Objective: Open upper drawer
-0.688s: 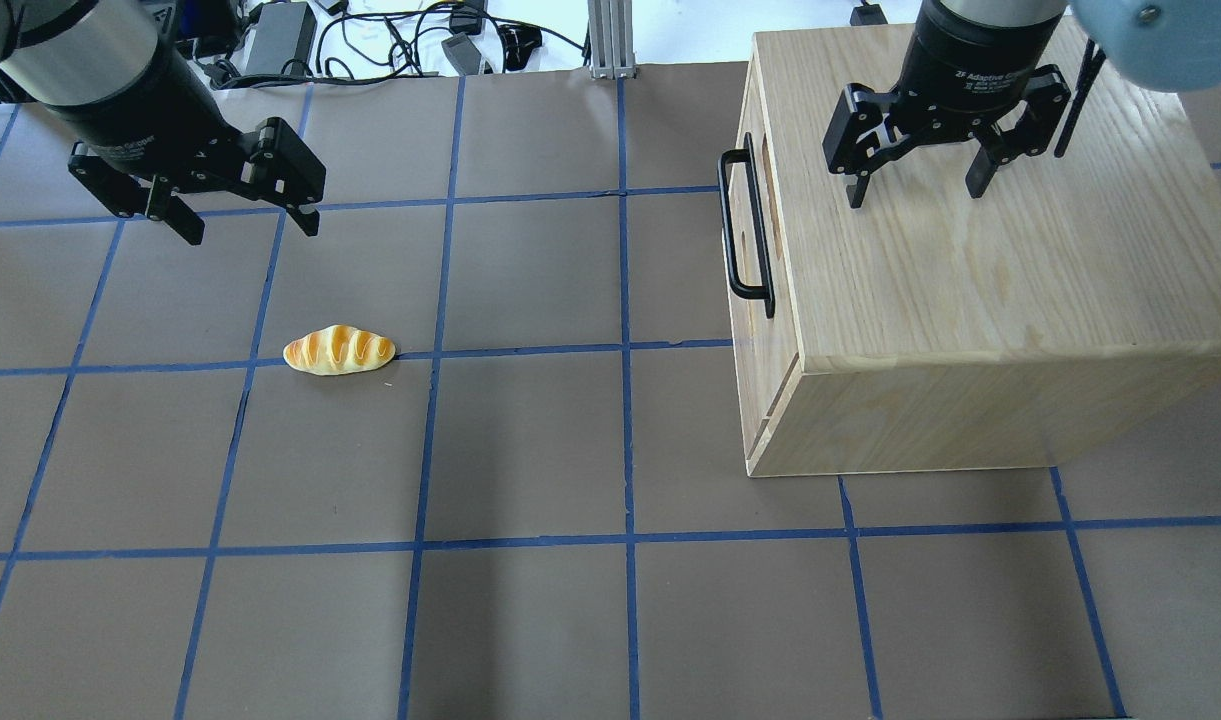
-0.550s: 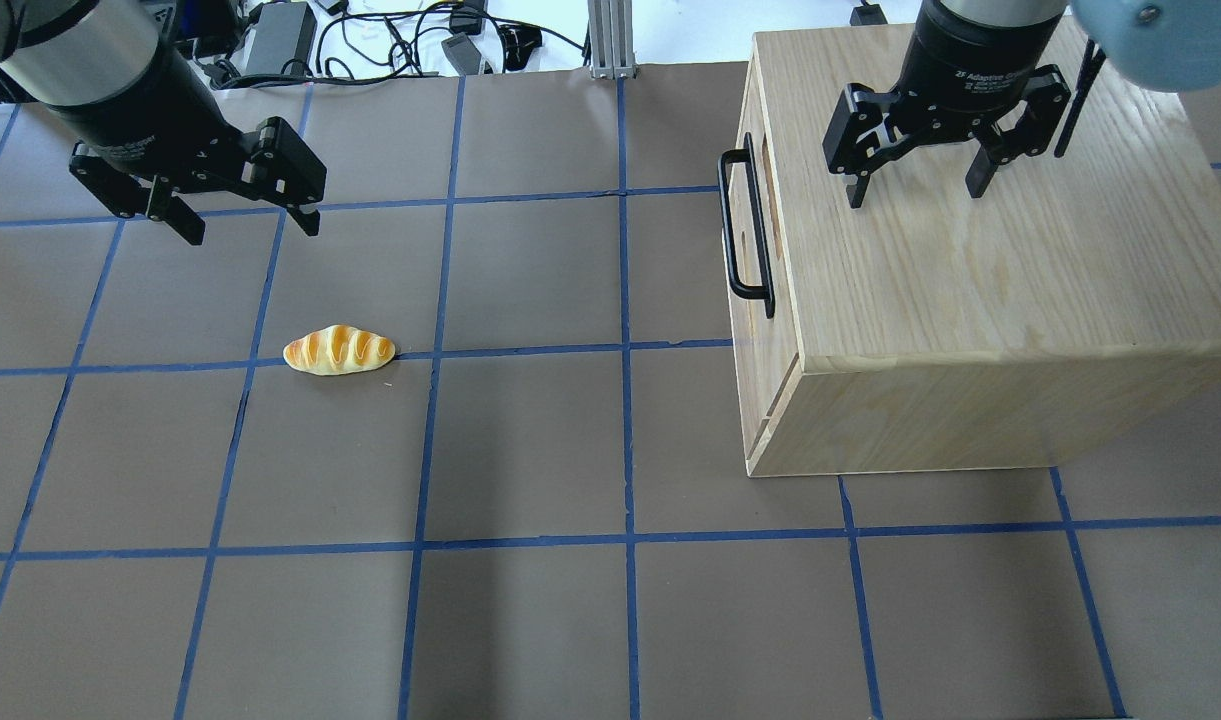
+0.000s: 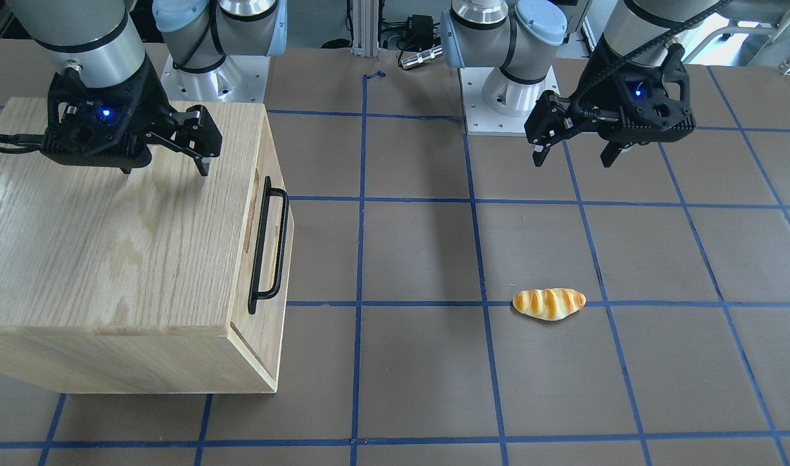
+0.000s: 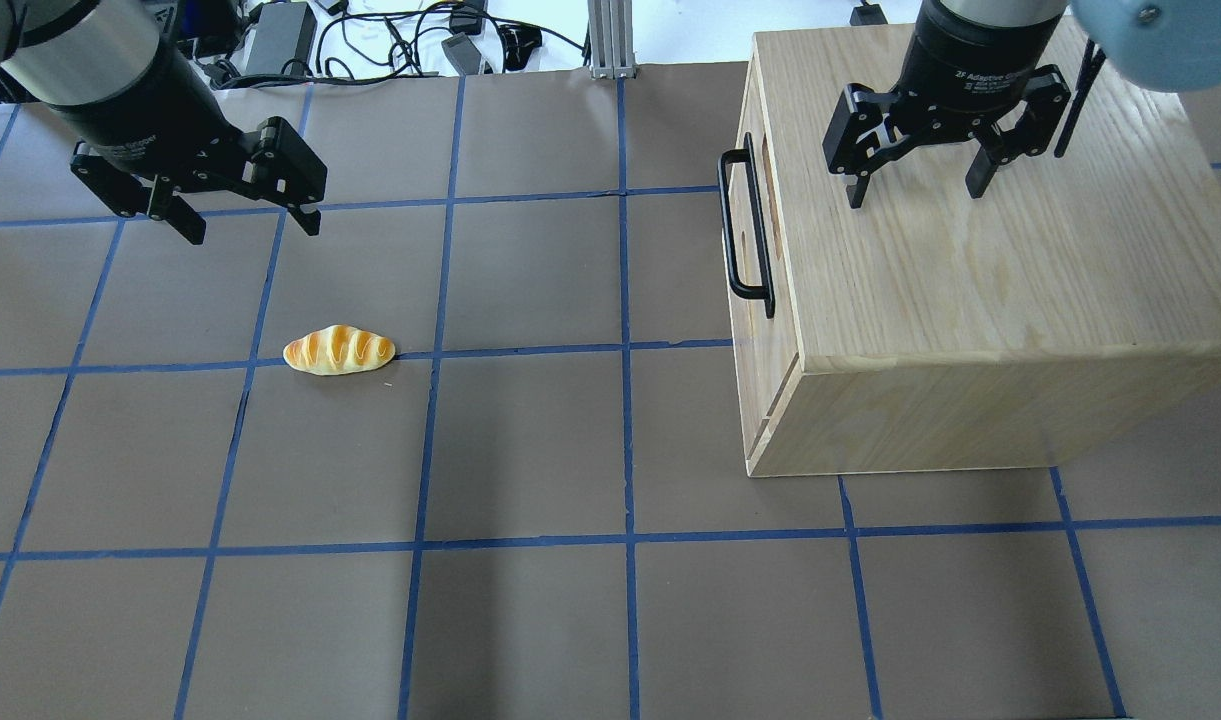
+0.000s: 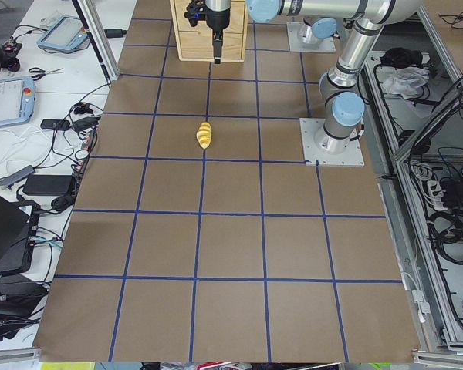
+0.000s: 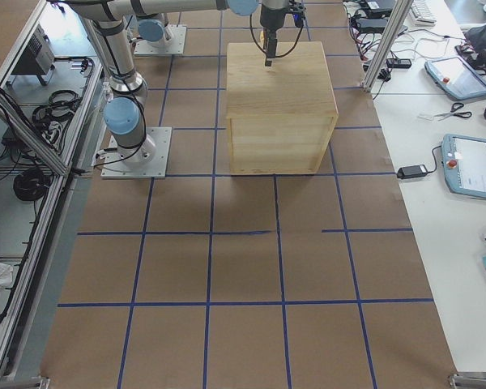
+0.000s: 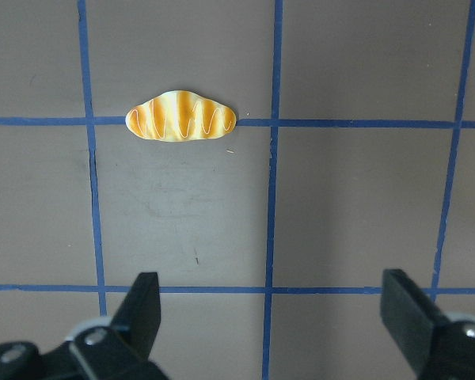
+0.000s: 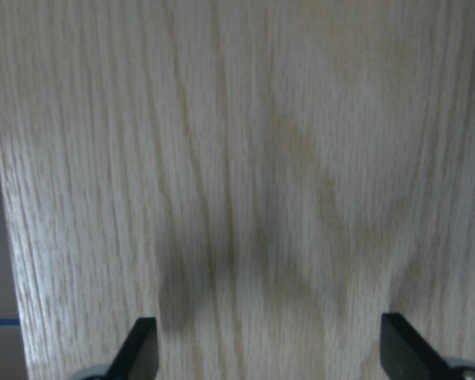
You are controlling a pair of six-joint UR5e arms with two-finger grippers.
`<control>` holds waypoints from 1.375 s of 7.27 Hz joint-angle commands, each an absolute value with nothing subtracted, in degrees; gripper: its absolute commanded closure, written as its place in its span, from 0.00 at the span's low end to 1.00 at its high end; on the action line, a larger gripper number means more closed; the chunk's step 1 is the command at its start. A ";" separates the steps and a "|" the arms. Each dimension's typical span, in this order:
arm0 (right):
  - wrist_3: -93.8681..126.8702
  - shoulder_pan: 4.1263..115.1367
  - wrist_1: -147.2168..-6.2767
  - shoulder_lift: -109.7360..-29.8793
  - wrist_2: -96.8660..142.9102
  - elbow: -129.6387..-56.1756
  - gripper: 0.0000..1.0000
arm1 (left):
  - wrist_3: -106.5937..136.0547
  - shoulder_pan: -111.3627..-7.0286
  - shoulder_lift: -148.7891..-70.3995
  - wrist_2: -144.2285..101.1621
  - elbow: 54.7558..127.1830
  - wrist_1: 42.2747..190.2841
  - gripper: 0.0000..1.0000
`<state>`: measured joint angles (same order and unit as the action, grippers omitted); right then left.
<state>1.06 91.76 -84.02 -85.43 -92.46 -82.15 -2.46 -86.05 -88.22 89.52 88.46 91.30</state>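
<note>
The oak cabinet (image 4: pixel 970 270) stands at the table's right in the overhead view. Its upper drawer (image 4: pixel 755 230) is shut, with the front panel facing the table's middle and flush with the body. The black bar handle (image 4: pixel 730 235) runs along the panel; it also shows in the front-facing view (image 3: pixel 281 243). My right gripper (image 4: pixel 915 195) is open and empty above the cabinet's top, behind the handle and not touching it. My left gripper (image 4: pixel 253 233) is open and empty above the table at far left.
A toy bread roll (image 4: pixel 339 350) lies on the brown paper near my left gripper, also seen in the left wrist view (image 7: pixel 181 118). Cables and power bricks (image 4: pixel 390 35) lie beyond the table's far edge. Blue tape lines grid the table.
</note>
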 commanded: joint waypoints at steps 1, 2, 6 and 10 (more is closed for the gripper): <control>1.14 91.76 -84.02 -85.43 -92.46 -82.09 0.00 | -1.94 -86.04 -88.59 89.47 88.24 88.79 0.00; 1.06 91.67 -84.02 -85.43 -92.46 -82.09 0.00 | -2.28 -86.04 -88.59 89.47 88.42 88.33 0.00; 1.14 91.76 -84.02 -85.43 -92.46 -82.09 0.00 | -1.06 -87.52 -89.12 87.56 88.07 88.16 0.00; 1.14 91.76 -84.02 -85.43 -92.46 -82.09 0.00 | 21.74 -98.32 -94.56 83.67 88.33 76.05 0.00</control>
<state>1.11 91.76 -84.02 -85.43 -92.46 -82.11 14.81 -95.02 -92.60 84.23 88.31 79.30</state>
